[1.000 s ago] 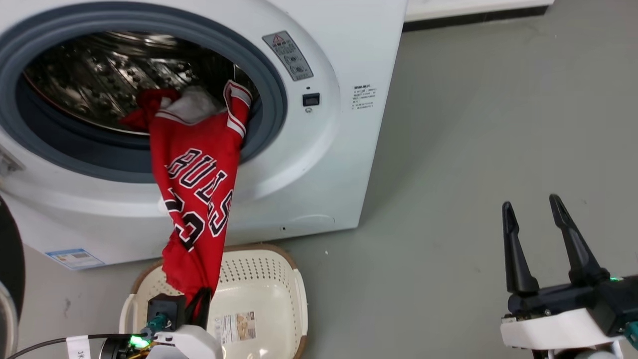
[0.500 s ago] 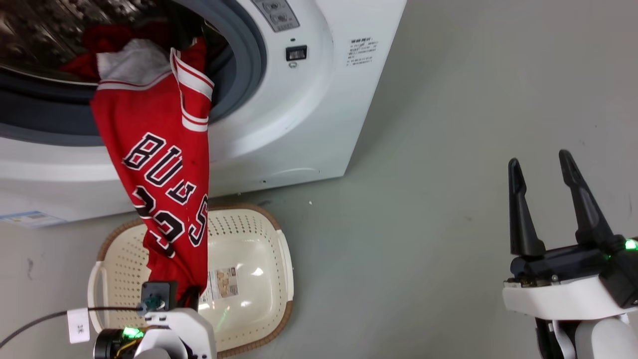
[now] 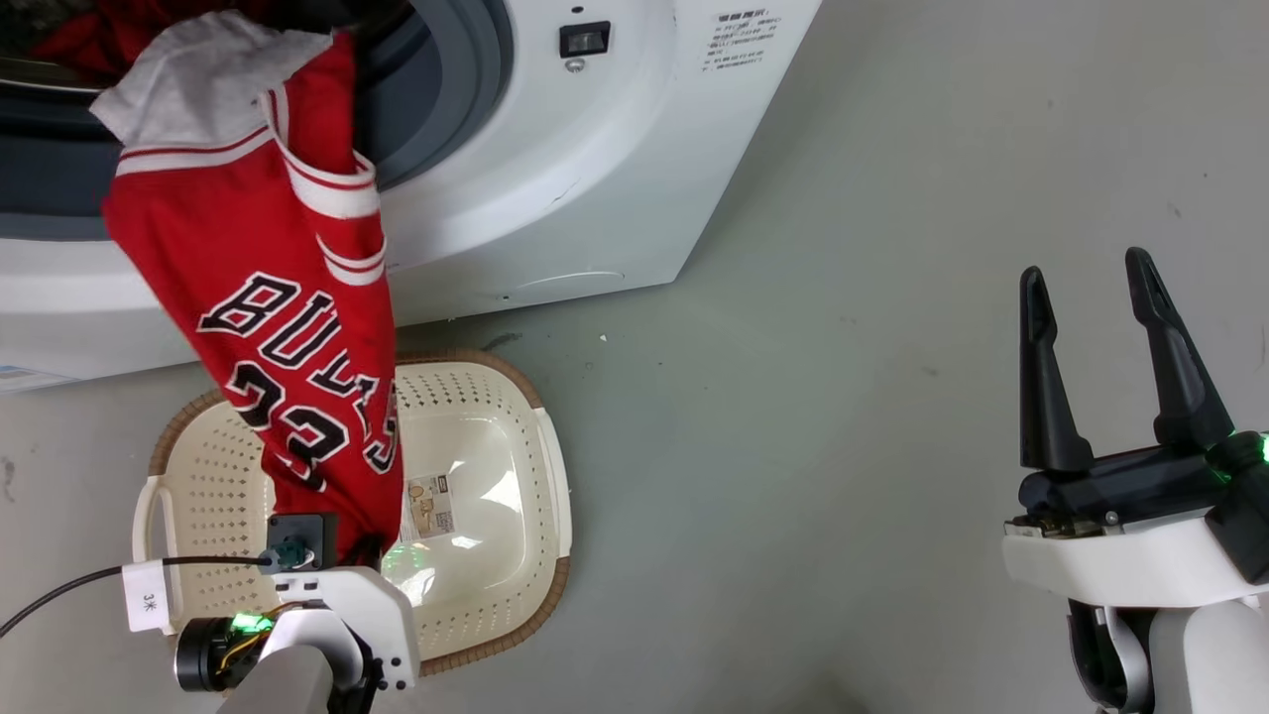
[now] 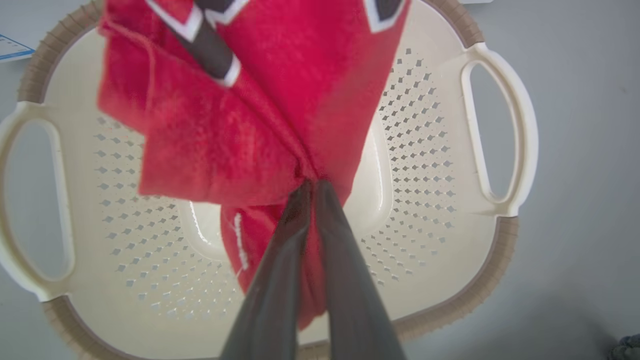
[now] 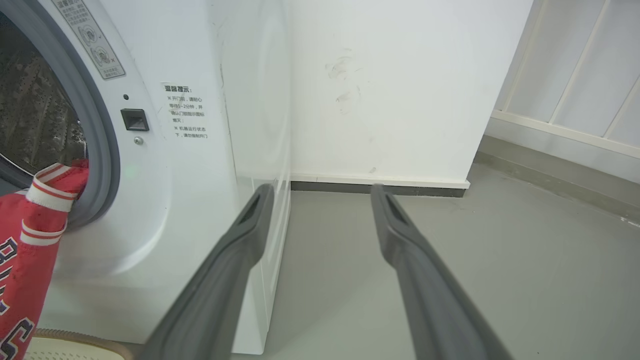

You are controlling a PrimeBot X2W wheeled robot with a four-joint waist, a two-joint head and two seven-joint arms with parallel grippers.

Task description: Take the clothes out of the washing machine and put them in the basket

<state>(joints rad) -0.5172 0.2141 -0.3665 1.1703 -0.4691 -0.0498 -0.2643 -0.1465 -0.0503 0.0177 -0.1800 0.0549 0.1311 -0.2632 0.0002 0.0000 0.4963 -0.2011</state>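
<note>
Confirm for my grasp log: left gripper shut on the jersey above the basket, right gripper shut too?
No: the right gripper is open, per the head view. The left gripper is shut on the jersey above the basket.

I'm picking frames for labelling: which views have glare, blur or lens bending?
Head view: sharp, with bright glare patches on the basket floor. Left wrist view: the jersey and the left tool are soft, close to the lens, and the basket rim bows outward. Right wrist view: the right tool is blurred, the washing machine behind it crisp.
</note>
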